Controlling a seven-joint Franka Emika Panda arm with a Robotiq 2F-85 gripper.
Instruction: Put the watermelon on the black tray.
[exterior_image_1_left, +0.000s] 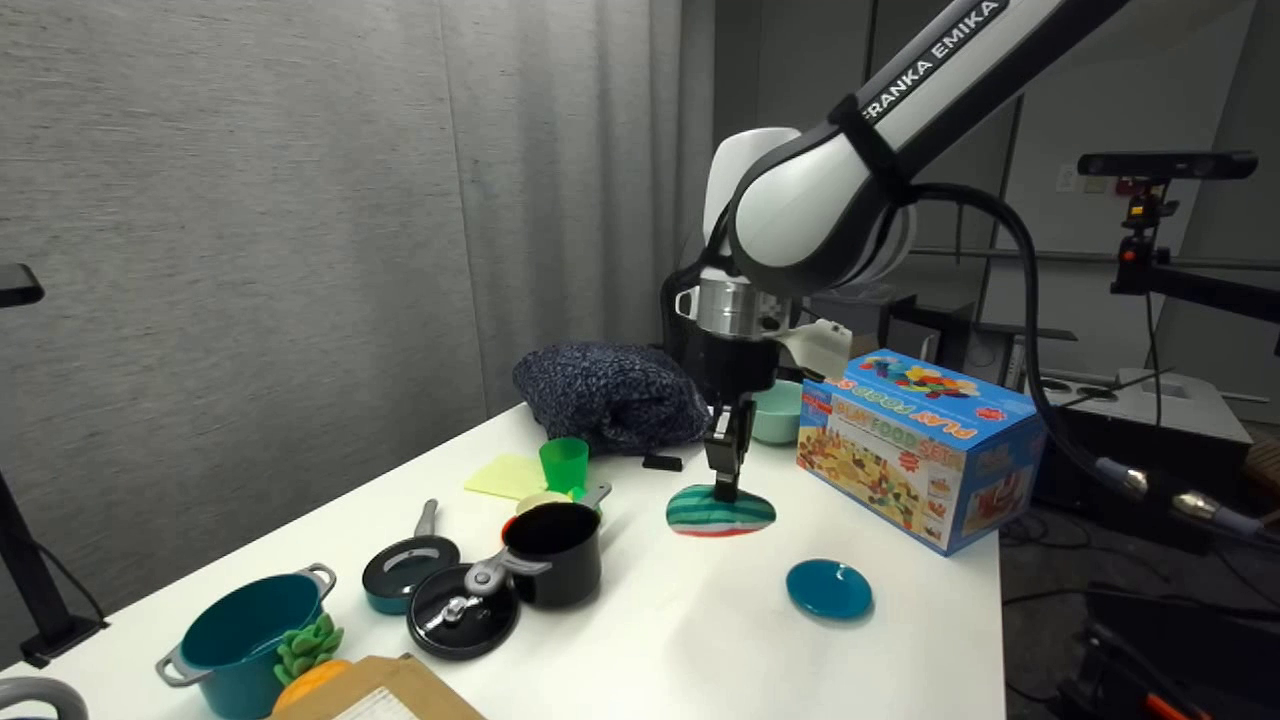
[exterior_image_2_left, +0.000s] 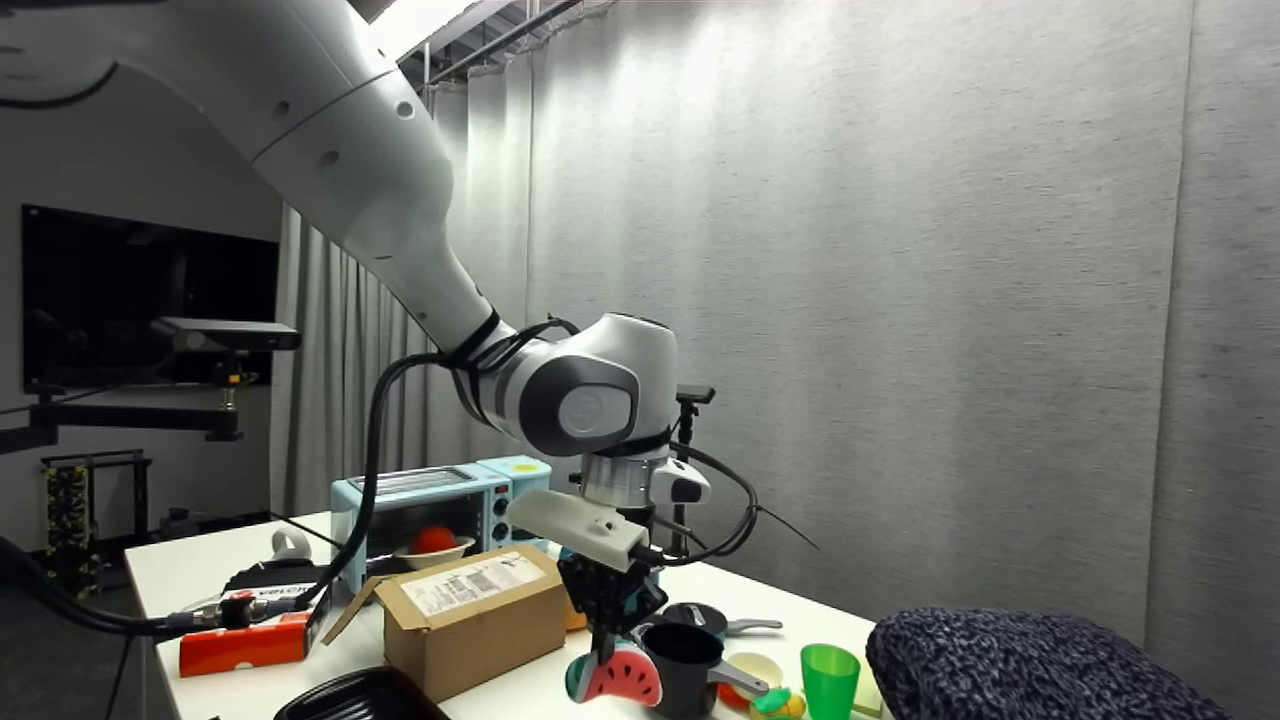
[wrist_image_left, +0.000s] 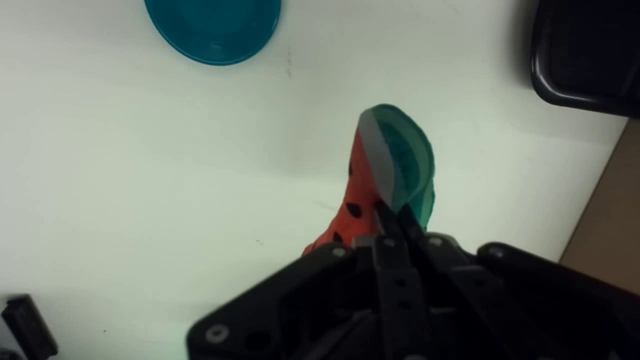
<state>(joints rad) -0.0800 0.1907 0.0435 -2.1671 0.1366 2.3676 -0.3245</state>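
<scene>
The watermelon (exterior_image_1_left: 705, 512) is a toy slice with a red, black-seeded face and a green striped rind. It also shows in an exterior view (exterior_image_2_left: 630, 675) and in the wrist view (wrist_image_left: 362, 180). My gripper (wrist_image_left: 395, 212) is shut on the rind edge and appears to hold the slice above the white table. The black tray (exterior_image_2_left: 355, 700) is cut off at the bottom edge in an exterior view. In the wrist view the tray (wrist_image_left: 585, 55) lies at the upper right, apart from the watermelon.
A teal disc (exterior_image_1_left: 829, 588) lies near the watermelon. A cardboard box (exterior_image_2_left: 480, 620) stands beside the tray. A black pot (exterior_image_1_left: 555, 560), a lid (exterior_image_1_left: 462, 622), a pan (exterior_image_1_left: 400, 570) and a green cup (exterior_image_1_left: 565, 465) are nearby. A play food box (exterior_image_1_left: 900, 455) stands at the table edge.
</scene>
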